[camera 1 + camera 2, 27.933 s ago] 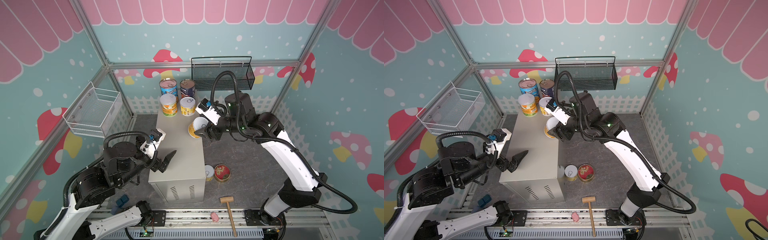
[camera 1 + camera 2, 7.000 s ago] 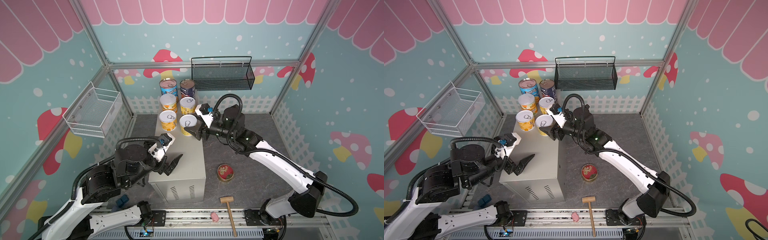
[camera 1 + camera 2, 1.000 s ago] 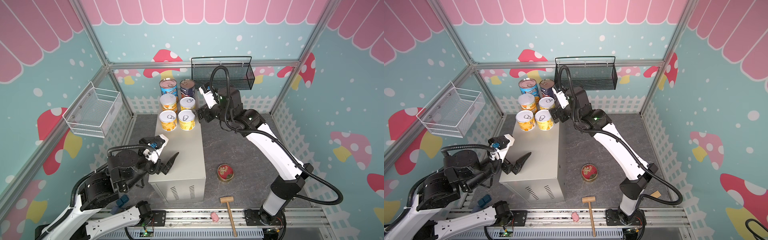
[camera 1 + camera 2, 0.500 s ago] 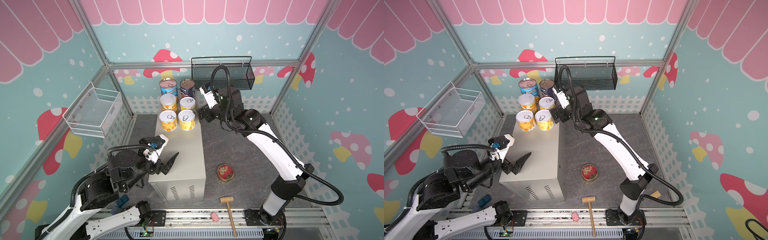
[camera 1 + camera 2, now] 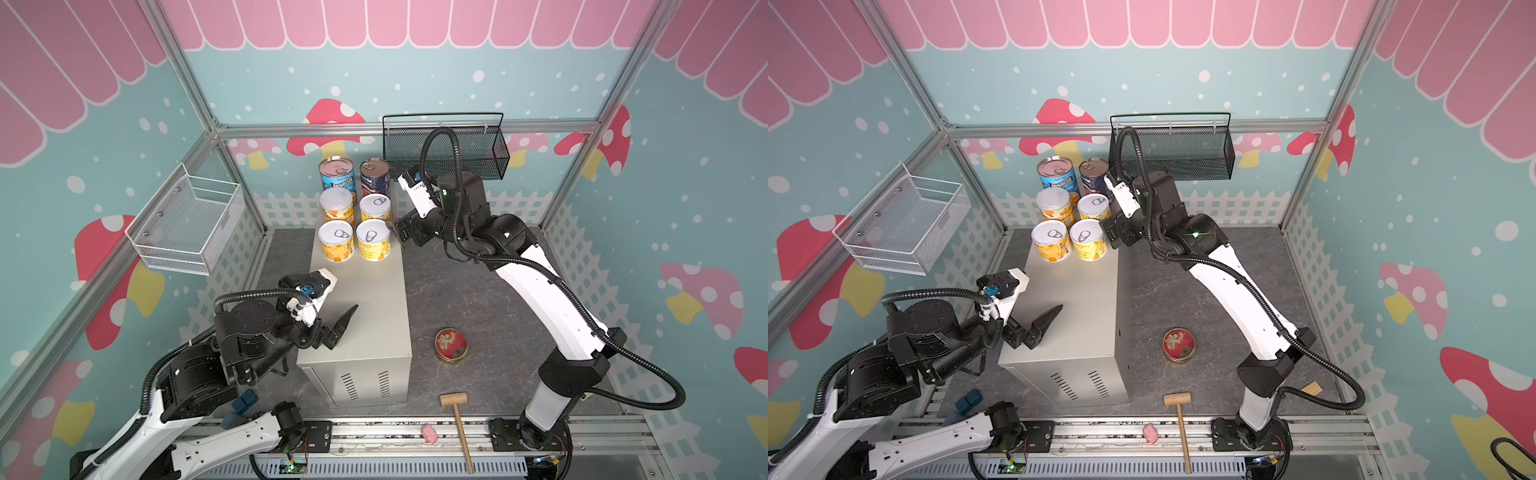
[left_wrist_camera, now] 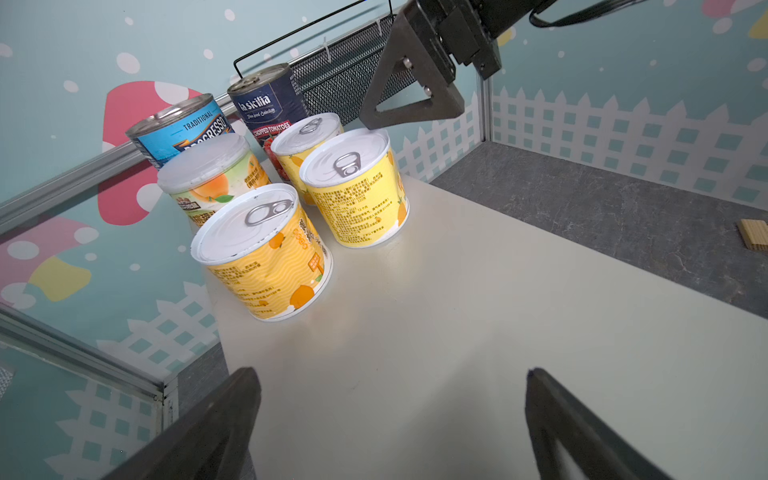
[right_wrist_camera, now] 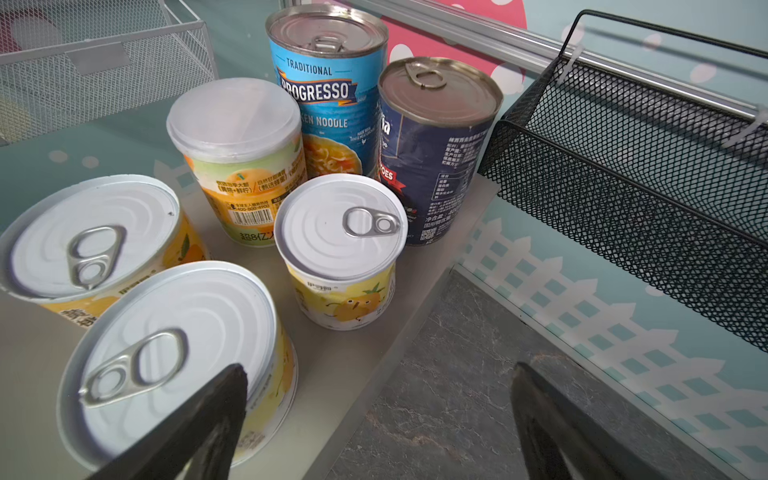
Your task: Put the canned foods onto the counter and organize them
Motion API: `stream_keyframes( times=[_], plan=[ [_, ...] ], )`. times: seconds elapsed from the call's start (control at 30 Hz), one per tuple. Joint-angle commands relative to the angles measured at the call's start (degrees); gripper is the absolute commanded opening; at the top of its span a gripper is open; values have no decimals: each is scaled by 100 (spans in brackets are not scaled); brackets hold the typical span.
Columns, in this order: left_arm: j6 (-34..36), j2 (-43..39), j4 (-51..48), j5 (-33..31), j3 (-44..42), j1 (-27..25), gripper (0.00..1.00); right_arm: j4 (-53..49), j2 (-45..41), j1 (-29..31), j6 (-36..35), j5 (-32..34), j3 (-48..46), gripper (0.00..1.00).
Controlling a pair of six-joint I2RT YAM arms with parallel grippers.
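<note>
- Counter (image 5: 374, 299), frame centre: Progresso can (image 5: 337, 176), navy can (image 5: 374, 174) and four yellow cans (image 5: 374, 245) at its upper end.
- Red-lidded tin (image 5: 451, 345): floor, right of counter.
- Right gripper (image 7: 378, 368): jaws wide, empty, beside yellow cans.
- Left gripper (image 6: 390, 376): jaws wide, empty, over bare counter.
- Wooden mallet (image 5: 455, 405), pink toy (image 5: 429, 433): lower centre.

— What moved?
— Two more yellow cans (image 5: 373, 245) now stand on the counter (image 5: 374, 316), four in all; the one beside the tin (image 5: 451, 346) has left the floor (image 5: 478, 291).
— The right gripper (image 7: 378, 374)?
— Released its can; drawn back, jaws spread, off the counter's edge.
</note>
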Motion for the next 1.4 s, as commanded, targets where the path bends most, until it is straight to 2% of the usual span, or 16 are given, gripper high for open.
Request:
stream_keyframes(
  times=[0.0,0.37,0.6,0.67,0.97,1.37],
  plan=[
    [17,-69,110,64,-59,36,100,-175,99,-9,-119,-50,231,99],
    [27,-108,113,88,-63,50,100,-876,706,-9,-164,-388,1318,99],
    [23,-152,122,81,-73,48,100,-977,812,-8,-176,-361,1485,100],
    [25,-163,115,81,-68,48,100,-1094,1033,-8,-176,-263,1574,100],
    [36,-213,134,73,-98,49,100,-1377,1024,-9,-187,247,1591,99],
    [14,-202,140,73,-107,53,100,-1473,968,-8,-224,289,1595,99]
  ],
)
